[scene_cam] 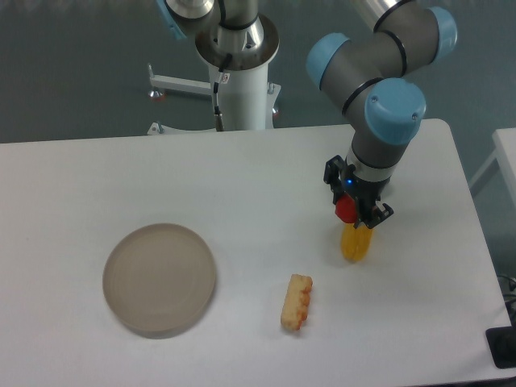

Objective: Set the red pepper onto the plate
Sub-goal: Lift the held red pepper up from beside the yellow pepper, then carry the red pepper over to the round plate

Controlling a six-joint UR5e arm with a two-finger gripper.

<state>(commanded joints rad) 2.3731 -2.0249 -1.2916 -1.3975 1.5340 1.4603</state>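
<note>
Desk point(242, 185): white surface, grey floor behind it, robot base at the top edge.
Hand point(357, 211): black, raised over the right side of the desk, its two fingers pinching the red pepper.
Red pepper point(346, 210): held between the fingers, high above a yellow pepper point(356, 242).
Plate point(160, 279): round, beige-grey, at lower left, well apart from the hand.
Corn piece point(297, 301): pale yellow, lying between plate and peppers.

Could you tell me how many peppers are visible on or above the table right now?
2: the red pepper in the hand, and a yellow pepper below it. Others may be hidden behind the arm.
</note>
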